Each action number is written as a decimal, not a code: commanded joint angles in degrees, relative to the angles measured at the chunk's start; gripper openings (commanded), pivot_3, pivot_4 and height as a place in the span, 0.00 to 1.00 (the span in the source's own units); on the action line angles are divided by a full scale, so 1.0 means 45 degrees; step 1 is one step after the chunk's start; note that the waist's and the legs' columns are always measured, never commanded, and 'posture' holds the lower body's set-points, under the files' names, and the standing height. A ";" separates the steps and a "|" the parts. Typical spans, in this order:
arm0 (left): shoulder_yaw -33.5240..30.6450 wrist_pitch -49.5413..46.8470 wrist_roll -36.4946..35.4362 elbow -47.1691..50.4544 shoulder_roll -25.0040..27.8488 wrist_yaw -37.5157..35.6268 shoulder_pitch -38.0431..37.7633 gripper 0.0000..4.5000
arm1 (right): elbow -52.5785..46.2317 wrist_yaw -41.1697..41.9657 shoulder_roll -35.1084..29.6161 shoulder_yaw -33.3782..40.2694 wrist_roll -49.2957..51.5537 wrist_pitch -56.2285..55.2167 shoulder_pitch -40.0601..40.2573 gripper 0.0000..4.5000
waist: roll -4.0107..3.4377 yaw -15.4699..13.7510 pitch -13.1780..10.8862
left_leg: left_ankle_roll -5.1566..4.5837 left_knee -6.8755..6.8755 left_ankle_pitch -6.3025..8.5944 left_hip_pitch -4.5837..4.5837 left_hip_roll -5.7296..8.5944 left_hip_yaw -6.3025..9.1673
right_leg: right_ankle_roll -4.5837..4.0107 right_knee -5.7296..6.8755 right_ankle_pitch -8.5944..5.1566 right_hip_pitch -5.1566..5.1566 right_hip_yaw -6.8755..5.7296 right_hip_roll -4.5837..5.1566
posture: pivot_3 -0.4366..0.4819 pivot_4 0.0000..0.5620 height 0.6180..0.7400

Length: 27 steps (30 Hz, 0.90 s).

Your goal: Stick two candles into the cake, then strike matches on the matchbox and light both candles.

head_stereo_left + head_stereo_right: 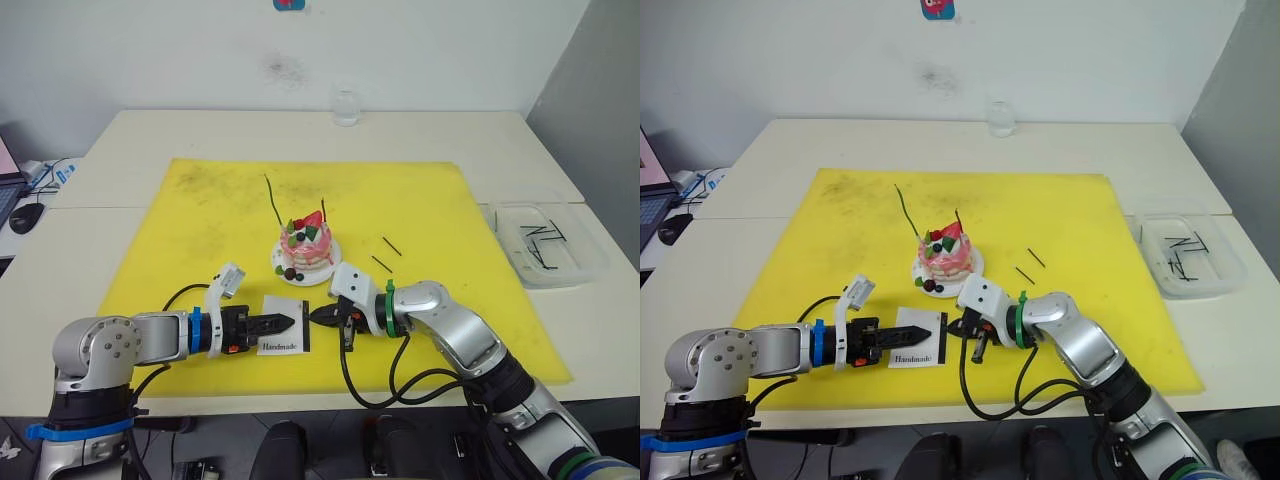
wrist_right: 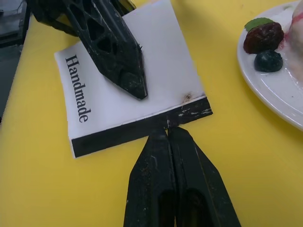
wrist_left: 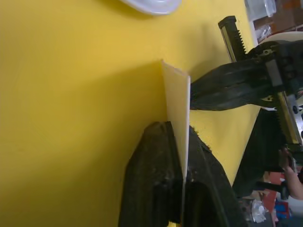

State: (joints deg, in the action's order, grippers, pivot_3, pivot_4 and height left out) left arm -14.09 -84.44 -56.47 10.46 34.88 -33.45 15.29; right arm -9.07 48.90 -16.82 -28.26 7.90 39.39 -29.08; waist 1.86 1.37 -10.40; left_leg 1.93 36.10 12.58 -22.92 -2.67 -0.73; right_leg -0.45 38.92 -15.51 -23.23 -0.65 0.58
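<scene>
Both candles [image 1: 271, 201] stand in the cake [image 1: 306, 246]: the long wavy one leans toward 11 o'clock, the shorter one rises just behind the strawberry. Neither shows a flame. Judging by that, the sticking-in part is done and the striking is in hand.

Left gripper [image 1: 284, 322] is clamped on the matchbox [image 2: 128, 90], fingers pinching it top and bottom. The left wrist view shows the box held edgewise between the pads, its free end tipped slightly off the yellow mat [image 1: 180, 230]. It sits at 6 o'clock from the cake, just beside the plate's near rim. Held this way the black strip faces the other arm, which seems to be the point: it steadies the striking edge.

Right gripper [image 2: 167, 131] has its fingers pressed together, tips right at the black strip. A thin sliver shows at the tips where they meet the strip, likely a match, but too small to be sure. Scuffs on the strip lie just beside the tips.

Two spare matches [image 1: 386, 254] lie on the mat at about 3 o'clock from the cake, near it. More dark sticks sit in the clear tray [image 1: 590, 262] well off to 3 o'clock. A glass [image 1: 345, 105] stands at 12 o'clock, far edge of the table [image 1: 480, 135].
</scene>
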 commanded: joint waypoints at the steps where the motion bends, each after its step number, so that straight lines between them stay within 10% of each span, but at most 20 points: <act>1: 0.0218 -0.0039 -0.0095 0.0296 0.0193 -0.0276 -0.0296 0.01 | -0.0673 -0.0141 0.0023 0.0295 0.0257 0.0071 0.0060 0.00 | 0.0000 0.0006 0.0000 | 0.0000 -0.0001 0.0000 0.0000 0.0000 0.0002 | 0.0000 0.0000 0.0000 0.0000 -0.0001 0.0000 | 0.48 0.27 1.00; 11: 0.0352 0.0099 0.0310 -0.0149 0.0112 -0.0075 -0.0296 0.01 | -0.0492 -0.0376 -0.0230 0.0298 0.0024 -0.0012 -0.0031 0.00 | 0.0001 0.0025 0.0000 | -0.0001 -0.0004 0.0000 -0.0001 -0.0002 -0.0001 | 0.0001 -0.0001 -0.0002 -0.0004 0.0000 -0.0002 | 0.48 0.27 1.00; 20: -0.0049 -0.0282 -0.0017 -0.0867 0.0293 -0.0301 0.0065 0.57 | -0.0131 -0.0214 -0.0087 -0.0160 -0.0050 -0.0160 -0.0184 0.00 | 0.0001 0.0036 0.0001 | -0.0002 -0.0004 0.0000 0.0007 -0.0002 0.0005 | 0.0001 0.0008 -0.0001 -0.0004 -0.0004 -0.0017 | 0.48 0.27 1.00; 27: 0.0048 -0.0294 -0.0036 -0.0928 0.0409 -0.0392 -0.0131 0.57 | 0.0273 0.0078 0.0028 -0.0498 -0.0089 -0.0407 -0.0453 0.00 | 0.0001 0.0050 0.0001 | -0.0001 -0.0005 0.0000 0.0015 -0.0006 0.0015 | -0.0001 0.0015 -0.0001 -0.0003 -0.0010 -0.0048 | 0.48 0.27 1.00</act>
State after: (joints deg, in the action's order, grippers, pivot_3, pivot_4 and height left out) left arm -13.93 -85.18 -57.95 7.24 35.95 -36.10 15.69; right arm -7.68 48.49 -17.01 -29.50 7.61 38.40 -30.44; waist 1.86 1.59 -10.39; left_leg 1.93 36.08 12.58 -22.85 -2.70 -0.67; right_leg -0.45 38.98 -15.51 -23.25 -0.69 0.35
